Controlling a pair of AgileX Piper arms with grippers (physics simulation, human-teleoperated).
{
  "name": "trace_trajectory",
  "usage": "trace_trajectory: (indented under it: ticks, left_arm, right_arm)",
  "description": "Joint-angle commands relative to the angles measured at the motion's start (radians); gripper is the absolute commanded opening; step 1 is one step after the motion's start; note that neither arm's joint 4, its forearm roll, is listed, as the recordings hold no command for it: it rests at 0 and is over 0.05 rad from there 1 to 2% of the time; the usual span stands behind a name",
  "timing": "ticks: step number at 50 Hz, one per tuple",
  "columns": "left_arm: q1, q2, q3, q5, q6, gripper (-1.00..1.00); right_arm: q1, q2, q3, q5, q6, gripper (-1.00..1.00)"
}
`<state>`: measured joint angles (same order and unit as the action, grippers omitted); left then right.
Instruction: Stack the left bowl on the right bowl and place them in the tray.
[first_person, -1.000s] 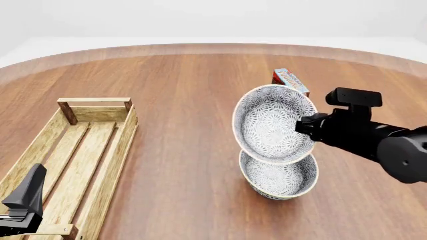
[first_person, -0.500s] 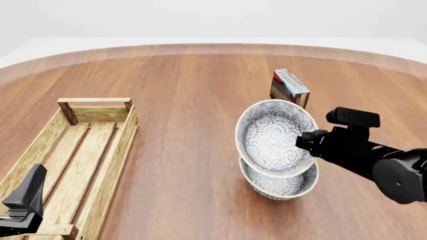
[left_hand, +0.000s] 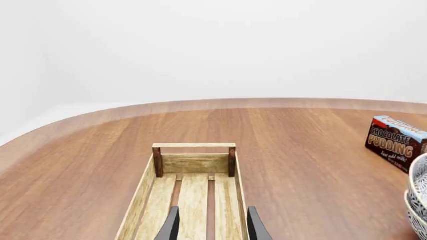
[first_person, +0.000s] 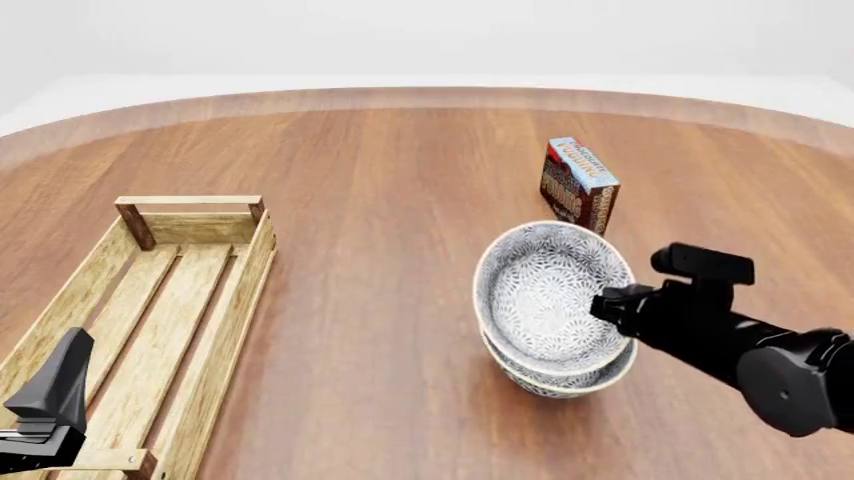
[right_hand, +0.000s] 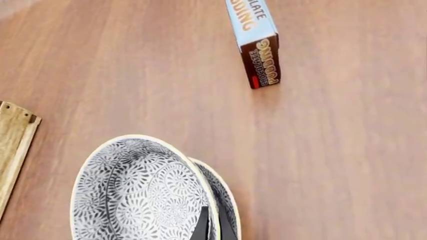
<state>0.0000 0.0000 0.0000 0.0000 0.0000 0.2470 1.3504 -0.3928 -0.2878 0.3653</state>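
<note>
Patterned upper bowl (first_person: 545, 290), clamped at its rim by the right gripper (first_person: 603, 302), nearly nested in the lower bowl (first_person: 567, 378); the tray (first_person: 214, 300) awaited them, the left gripper (left_hand: 211, 231) parted.

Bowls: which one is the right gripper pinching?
The upper bowl, tilted with its inside facing the camera; the right gripper clamps its rim. The lower bowl sits upright on the table.

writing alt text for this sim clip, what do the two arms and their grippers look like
Both are black with a matte, smooth rendered finish. The right arm is a thick rounded link with a boxy block on top, ending at the right gripper. The left gripper has thin, dark, blade-like fingers. No cables or markings show.
</note>
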Motion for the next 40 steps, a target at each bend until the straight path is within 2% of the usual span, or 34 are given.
trace_trajectory:
  ticks: [1,3,4,24,40]
  left_arm:
    - [0.0,0.0,0.0,0.0,0.0,1.0]
    - [0.0,0.0,0.0,0.0,0.0,1.0]
    - [0.0,0.0,0.0,0.0,0.0,1.0]
    - [0.0,0.0,0.0,0.0,0.0,1.0]
    - [0.0,0.0,0.0,0.0,0.0,1.0]
  right_arm:
    - [-0.018,0.019,0.014,-0.036,0.002,-1.0]
    - [-0.018,0.003,0.012,-0.023,-0.004,-1.0]
    - [-0.016,-0.007,0.009,-0.011,-0.011,1.0]
    - [0.009,-0.092,-0.016,0.078,-0.034,1.0]
    - [-0.028,-0.197,-0.016,0.191,-0.054,1.0]
